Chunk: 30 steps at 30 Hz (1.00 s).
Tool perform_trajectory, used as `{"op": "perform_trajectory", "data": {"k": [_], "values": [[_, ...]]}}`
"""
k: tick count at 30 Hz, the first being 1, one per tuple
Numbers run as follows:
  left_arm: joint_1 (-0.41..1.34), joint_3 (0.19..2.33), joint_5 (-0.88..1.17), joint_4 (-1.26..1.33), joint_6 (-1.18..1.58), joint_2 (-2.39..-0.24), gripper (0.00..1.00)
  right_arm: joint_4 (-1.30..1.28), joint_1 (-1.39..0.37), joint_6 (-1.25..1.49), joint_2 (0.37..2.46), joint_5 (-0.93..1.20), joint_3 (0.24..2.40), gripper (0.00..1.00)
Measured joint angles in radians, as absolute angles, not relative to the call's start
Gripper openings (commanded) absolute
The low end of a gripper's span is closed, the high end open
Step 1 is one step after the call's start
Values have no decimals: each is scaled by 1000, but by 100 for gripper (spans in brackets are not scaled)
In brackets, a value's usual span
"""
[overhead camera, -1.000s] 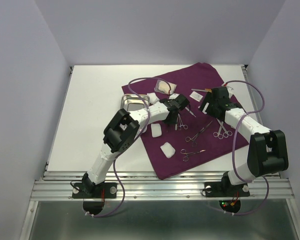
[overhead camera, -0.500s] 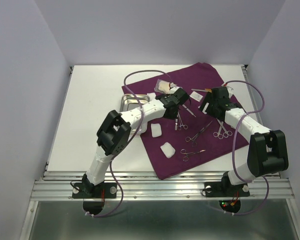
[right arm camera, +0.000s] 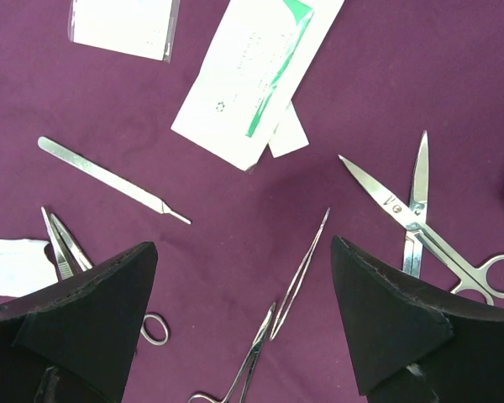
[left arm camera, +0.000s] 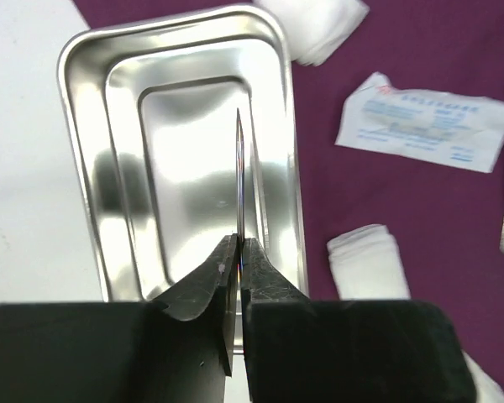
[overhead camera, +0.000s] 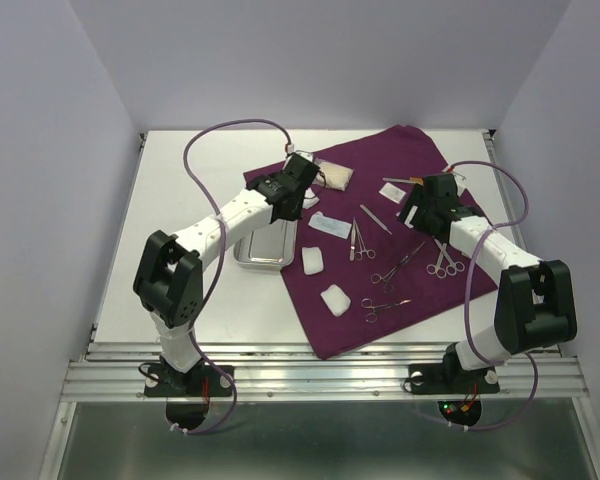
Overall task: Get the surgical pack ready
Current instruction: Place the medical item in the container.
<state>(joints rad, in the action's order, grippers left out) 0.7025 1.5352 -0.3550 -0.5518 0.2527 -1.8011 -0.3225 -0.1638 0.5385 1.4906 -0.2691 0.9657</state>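
- Left claw (left arm camera: 238, 250), moved from cloth (left arm camera: 386, 67) to above steel tray (left arm camera: 176, 159), pinches thin steel instrument (left arm camera: 238, 176); release into the tray likely next.
- Right claw (right arm camera: 242, 252) unchanged: wide, empty, near scissors (right arm camera: 420, 222).

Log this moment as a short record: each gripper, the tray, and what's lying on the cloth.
left gripper: shut on a thin flat item seen edge-on, above the steel tray
steel tray: nothing seen inside; at the left edge of the purple cloth
right gripper: open, holding nothing, over the purple cloth
on the cloth: scissors, forceps, gauze squares, packets
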Motion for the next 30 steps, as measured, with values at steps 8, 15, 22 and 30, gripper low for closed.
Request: {"op": "perform_trajectory", "data": {"k": [8, 15, 22, 30], "values": [[661, 1369, -262, -477, 227, -1775, 0, -323, -164, 538, 1491, -257, 966, 89], [647, 1283, -183, -366, 261, -1802, 3, -323, -164, 538, 1491, -253, 966, 89], [616, 1247, -152, -316, 275, -1824, 26, -323, -164, 539, 1491, -252, 966, 89], [613, 1245, -132, -281, 297, -1834, 56, -323, -164, 539, 1491, -243, 966, 89]]}}
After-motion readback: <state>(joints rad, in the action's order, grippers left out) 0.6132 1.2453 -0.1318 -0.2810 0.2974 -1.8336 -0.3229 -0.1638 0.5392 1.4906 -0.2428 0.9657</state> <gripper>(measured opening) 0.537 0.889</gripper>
